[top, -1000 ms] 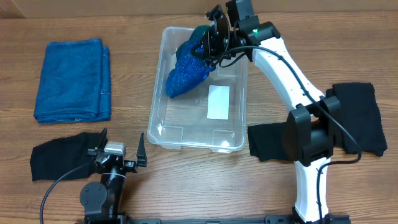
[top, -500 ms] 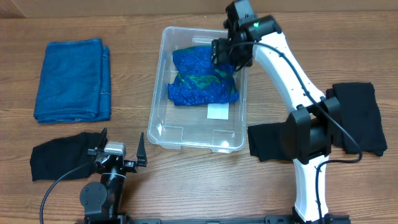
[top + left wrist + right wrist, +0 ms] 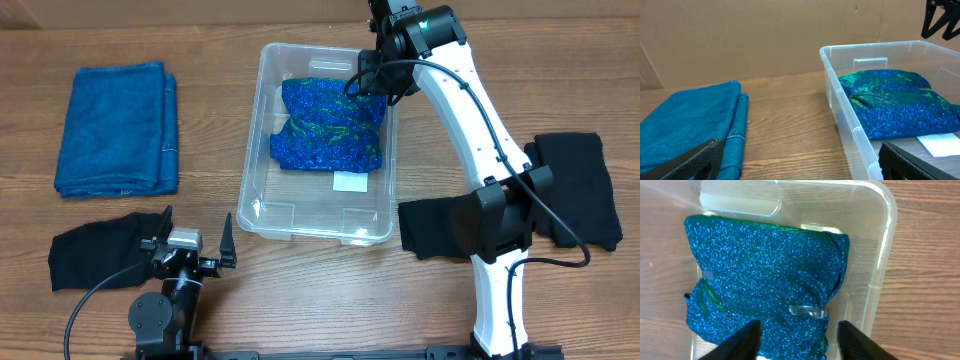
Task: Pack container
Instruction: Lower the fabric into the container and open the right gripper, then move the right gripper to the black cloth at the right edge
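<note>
The clear container (image 3: pixel 250 160) stands mid-table with a white label (image 3: pixel 348 182) on its base. A sparkly blue-green cloth (image 3: pixel 330 125) lies loose in its far half, also seen as the cloth (image 3: pixel 765 275) from the right wrist and the cloth (image 3: pixel 890 105) from the left. My right gripper (image 3: pixel 374 68) hovers above the container's far right corner, open and empty; its tips (image 3: pixel 797 342) hang over the cloth without touching it. My left gripper (image 3: pixel 190 250) rests near the front edge, open wide, with bare wood between its fingers (image 3: pixel 695 162).
A folded blue towel (image 3: pixel 118 128) lies left of the container. Black cloths lie at the front left (image 3: pixel 95 250), under the right arm (image 3: pixel 435 228) and at the far right (image 3: pixel 580 190). A cardboard wall (image 3: pixel 765 35) closes the back.
The right gripper has opened and let go of the sparkly cloth, which dropped and spread flat in the container. The gripper moved level to the right. The left arm stayed still.
</note>
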`<action>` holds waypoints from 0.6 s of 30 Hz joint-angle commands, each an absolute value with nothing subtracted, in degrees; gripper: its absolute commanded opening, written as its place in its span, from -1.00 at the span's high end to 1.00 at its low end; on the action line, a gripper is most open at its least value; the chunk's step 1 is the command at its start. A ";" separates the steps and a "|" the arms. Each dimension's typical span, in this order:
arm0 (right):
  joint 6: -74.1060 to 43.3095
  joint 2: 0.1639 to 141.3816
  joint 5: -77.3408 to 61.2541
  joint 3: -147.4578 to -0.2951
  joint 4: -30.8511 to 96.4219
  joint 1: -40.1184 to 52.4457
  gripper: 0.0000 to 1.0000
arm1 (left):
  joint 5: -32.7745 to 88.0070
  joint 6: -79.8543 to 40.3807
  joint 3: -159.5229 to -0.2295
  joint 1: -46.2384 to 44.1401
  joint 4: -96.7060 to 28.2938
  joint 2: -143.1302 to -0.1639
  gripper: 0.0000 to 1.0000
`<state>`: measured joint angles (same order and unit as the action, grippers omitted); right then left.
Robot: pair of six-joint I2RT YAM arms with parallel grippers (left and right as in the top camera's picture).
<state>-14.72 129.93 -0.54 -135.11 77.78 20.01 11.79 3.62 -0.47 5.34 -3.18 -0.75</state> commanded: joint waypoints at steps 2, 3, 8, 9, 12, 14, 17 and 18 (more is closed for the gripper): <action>-19.11 117.34 8.27 -136.97 83.20 19.00 -0.36 | 11.62 4.73 -0.27 5.72 -3.16 -0.27 -1.00; -20.47 115.20 8.51 -136.97 84.68 18.24 -0.37 | 11.62 4.73 -0.27 5.72 -3.16 -0.27 -1.00; -32.73 105.34 12.93 -136.97 96.09 11.77 -0.46 | 11.62 4.73 -0.27 5.72 -3.16 -0.27 -1.00; -34.44 104.25 14.52 -136.73 97.06 10.15 -0.57 | 11.62 4.73 -0.27 5.72 -3.16 -0.27 -1.00; -39.31 101.78 14.52 -136.05 97.06 2.63 -0.72 | 11.62 4.73 -0.27 5.72 -3.16 -0.27 -1.00; -40.05 101.80 14.52 -135.92 97.06 -1.37 -0.81 | 11.62 4.73 -0.27 5.72 -3.16 -0.27 -1.00; -40.62 101.80 16.49 -132.94 97.03 -10.20 -1.00 | 11.62 4.73 -0.27 5.72 -3.16 -0.27 -1.00; -40.56 101.80 16.91 -131.11 96.95 -13.69 -1.00 | 11.62 4.73 -0.27 5.72 -3.16 -0.27 -1.00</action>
<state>-38.96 102.28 14.31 -134.47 96.97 -7.40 11.79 3.62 -0.47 5.34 -3.18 -0.73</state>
